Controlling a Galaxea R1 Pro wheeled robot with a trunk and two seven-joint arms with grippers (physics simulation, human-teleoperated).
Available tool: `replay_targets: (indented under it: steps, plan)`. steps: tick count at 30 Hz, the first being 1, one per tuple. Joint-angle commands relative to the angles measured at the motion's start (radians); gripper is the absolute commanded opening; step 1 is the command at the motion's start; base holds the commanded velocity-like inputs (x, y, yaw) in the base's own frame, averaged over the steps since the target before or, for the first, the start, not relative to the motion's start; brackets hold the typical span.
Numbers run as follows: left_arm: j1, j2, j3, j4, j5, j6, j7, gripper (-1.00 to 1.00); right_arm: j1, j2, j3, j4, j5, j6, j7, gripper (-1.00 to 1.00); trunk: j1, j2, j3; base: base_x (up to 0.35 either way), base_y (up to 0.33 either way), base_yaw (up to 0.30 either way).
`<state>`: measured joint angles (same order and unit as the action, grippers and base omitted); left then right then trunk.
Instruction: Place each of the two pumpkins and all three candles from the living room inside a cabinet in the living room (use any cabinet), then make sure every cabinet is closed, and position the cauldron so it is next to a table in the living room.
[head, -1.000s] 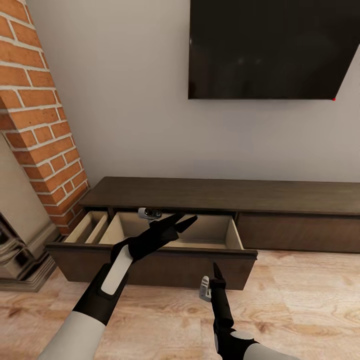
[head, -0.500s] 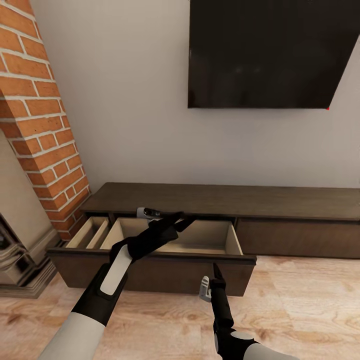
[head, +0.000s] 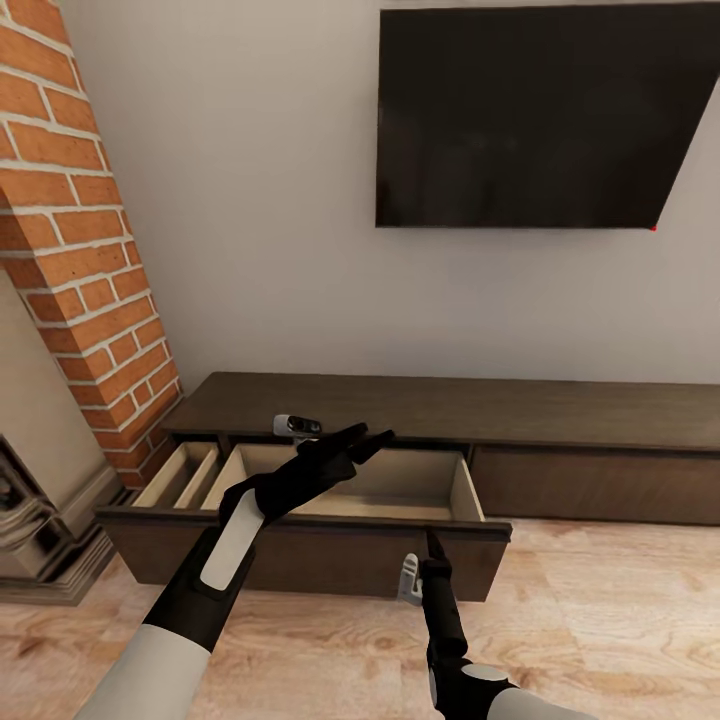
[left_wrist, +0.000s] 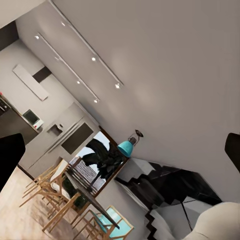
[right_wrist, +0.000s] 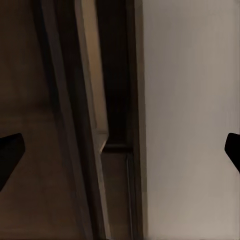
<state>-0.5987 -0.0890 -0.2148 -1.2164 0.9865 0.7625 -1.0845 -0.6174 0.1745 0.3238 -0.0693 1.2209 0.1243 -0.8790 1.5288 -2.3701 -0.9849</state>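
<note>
The open drawer (head: 350, 480) of the cabinet (head: 450, 405) lies under the left pincer (head: 365, 440); the right pincer (head: 430, 545) is before the drawer's front.

A home's living room: a dark television (head: 530, 115) hangs on the grey wall above the left pincer (head: 362, 440), a brick chimney breast (head: 75, 230) stands beside it, a low wooden cabinet (head: 560, 410) and plank floor (head: 620, 600) lie below.

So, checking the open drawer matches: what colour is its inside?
Pale beige wood inside the drawer, dark brown front; head view shows it best.
</note>
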Motion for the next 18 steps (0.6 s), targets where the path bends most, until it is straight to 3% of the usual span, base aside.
replay_targets:
  steps: [1,18]
  plan:
    - [0.000,0.000,0.000,0.000,0.000,0.000,0.000,1.00,0.000,0.000,0.000,0.000,0.000,0.000,0.000,1.00,-0.004,0.007,0.003,0.000,0.000,0.000]
    - [0.000,0.000,0.000,0.000,0.000,0.001,0.000,1.00,0.001,0.000,0.001,-0.002,0.002,0.001,-0.001,1.00,-0.069,0.126,0.056,0.000,0.000,0.000]
